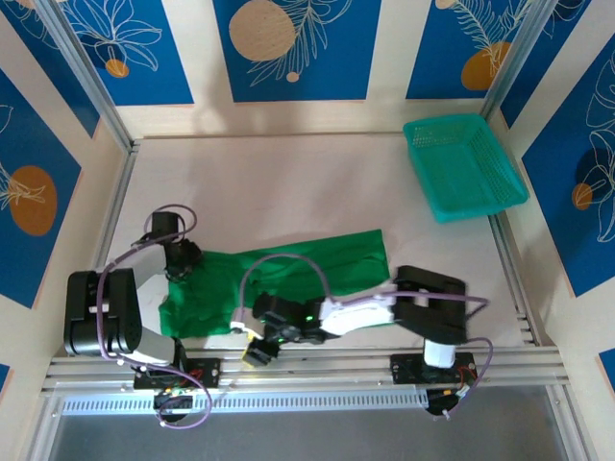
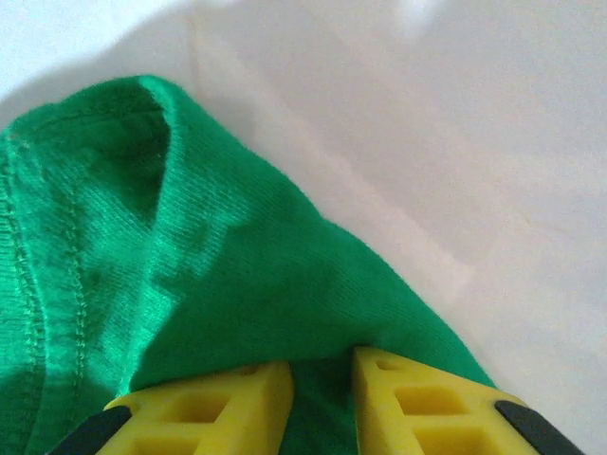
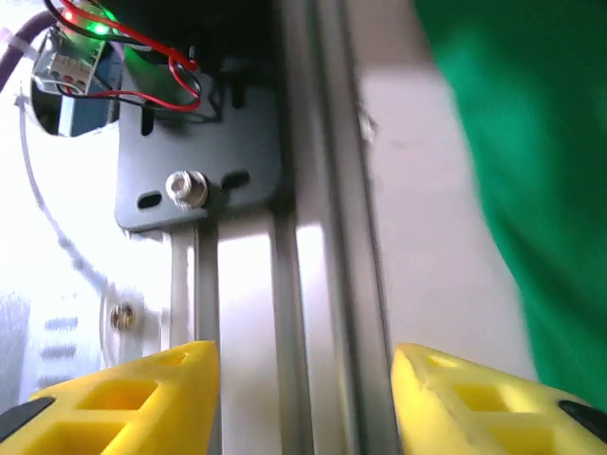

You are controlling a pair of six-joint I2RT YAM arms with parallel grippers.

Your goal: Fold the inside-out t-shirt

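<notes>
Green t-shirt (image 1: 307, 274) bunched in a long heap on the desk (image 1: 288, 182), close to the front edge, well apart from the basket (image 1: 463, 165). Left pincer (image 2: 321, 374) clenched on a fold of cloth beside the stitched hem; right pincer (image 3: 303, 374) released, empty, over the metal rail (image 3: 313, 246) just beside the shirt's edge. Likely step: spreading flat before folding. Bring the right pincer off the rail onto the near cloth edge, pinch one layer only, then draw both ends apart gently, low over the desk, avoiding twists and the rail's lip.
</notes>
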